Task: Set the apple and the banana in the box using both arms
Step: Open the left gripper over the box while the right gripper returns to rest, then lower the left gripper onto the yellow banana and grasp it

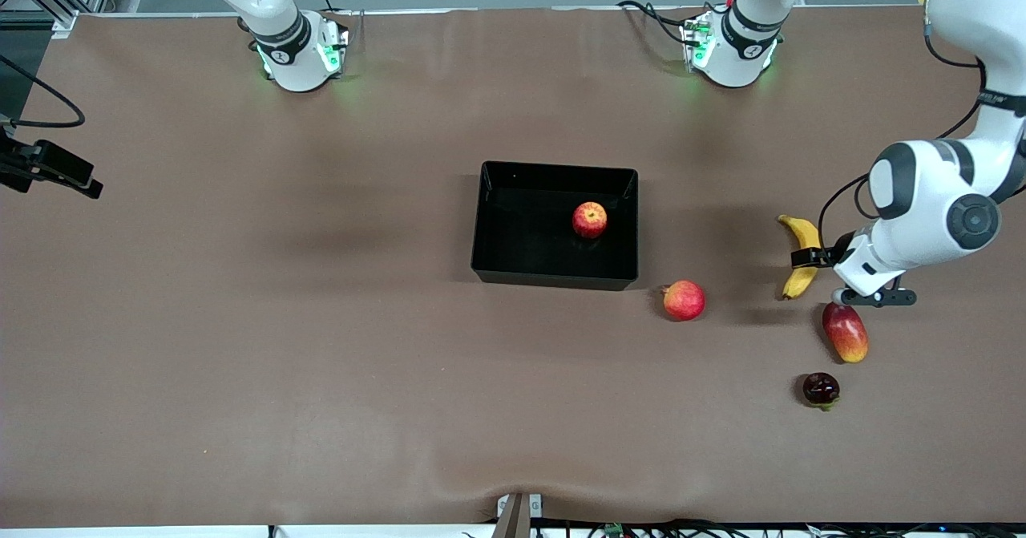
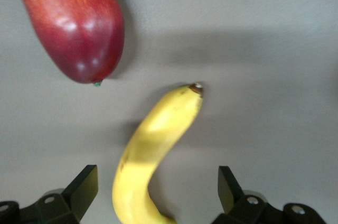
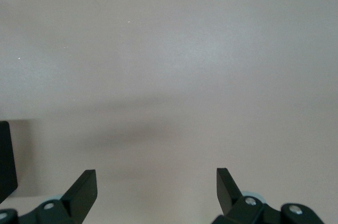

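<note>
Nearest the front camera we see a small, dark maroon, glossy fruit (image 1: 821, 390) with a greenish stem, lying toward the left arm's end of the table (image 1: 321, 362), whose brown covering looks matte and faintly wrinkled at its near edge. A little farther from the camera lies the oblong mango (image 1: 845, 332), smooth-skinned, deep red shading to yellow-orange at its nearer end. Farther toward the middle of the table sits a paler pinkish-red round fruit (image 1: 684, 300) with a tiny nub, just beside the near corner of the box (image 1: 489, 225).

The banana (image 1: 801, 256) lies flat on the table, farther from the camera than the mango: a curved yellow body with dark tips. The left gripper (image 1: 811, 258) hangs over it; in the left wrist view we see its black, wedge-shaped fingers (image 2: 84, 187) spread wide on either side of the banana's waxy yellow curve, not touching it. The mango's rounded red end shows near the banana's tip there.

The box is a shallow black rectangular bin with glossy walls, resting at the table's middle. Inside it, toward the left arm's end, sits the apple (image 1: 589, 220), small, round and red with a yellow patch at its stem dimple.

The right gripper (image 3: 156, 189) shows at the left edge of the front view and in its own wrist view, fingers apart and empty over bare table, with a black corner at the picture's edge; that arm waits.
</note>
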Available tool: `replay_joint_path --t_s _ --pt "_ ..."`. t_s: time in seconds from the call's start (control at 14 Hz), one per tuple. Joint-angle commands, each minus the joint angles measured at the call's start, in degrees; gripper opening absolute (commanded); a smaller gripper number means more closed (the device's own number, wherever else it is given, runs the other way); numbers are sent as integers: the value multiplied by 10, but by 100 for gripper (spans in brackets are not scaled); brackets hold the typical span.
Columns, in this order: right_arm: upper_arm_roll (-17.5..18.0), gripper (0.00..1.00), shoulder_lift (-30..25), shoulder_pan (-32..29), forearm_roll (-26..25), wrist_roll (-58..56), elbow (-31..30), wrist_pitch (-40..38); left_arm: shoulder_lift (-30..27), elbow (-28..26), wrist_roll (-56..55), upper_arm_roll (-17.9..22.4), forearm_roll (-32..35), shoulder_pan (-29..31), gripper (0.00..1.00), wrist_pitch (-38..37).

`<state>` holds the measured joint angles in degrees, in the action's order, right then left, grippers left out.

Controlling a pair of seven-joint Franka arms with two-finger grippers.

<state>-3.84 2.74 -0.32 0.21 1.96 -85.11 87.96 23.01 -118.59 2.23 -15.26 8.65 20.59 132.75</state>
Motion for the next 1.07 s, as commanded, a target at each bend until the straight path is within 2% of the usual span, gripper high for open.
replay_joint_path --t_s 0.0,0.14,0.21,0.43,0.5,0.71,0.86,1.0 --pt "2 100 4 0 -10 1 8 0 23 -16 5 -7 37 16 100 46" --pt "2 100 4 0 -11 1 14 1 30 -18 5 -7 63 16 100 49" --pt "2 100 4 -1 -10 1 16 0 33 -19 5 -7 65 16 90 49" --pt "2 100 4 -3 -12 1 18 0 34 -22 5 -9 65 16 17 48" --pt "2 100 4 -3 -12 1 18 -1 34 -22 5 -9 65 16 0 49" --pt "2 100 4 -2 -12 2 18 -1 2 -22 7 -16 65 12 0 29" --pt "2 100 4 -2 -11 2 18 -1 -46 -8 -2 -60 55 15 0 -31" --pt "2 100 4 -1 -9 2 18 -1 -82 34 -41 -104 19 13 0 -110"
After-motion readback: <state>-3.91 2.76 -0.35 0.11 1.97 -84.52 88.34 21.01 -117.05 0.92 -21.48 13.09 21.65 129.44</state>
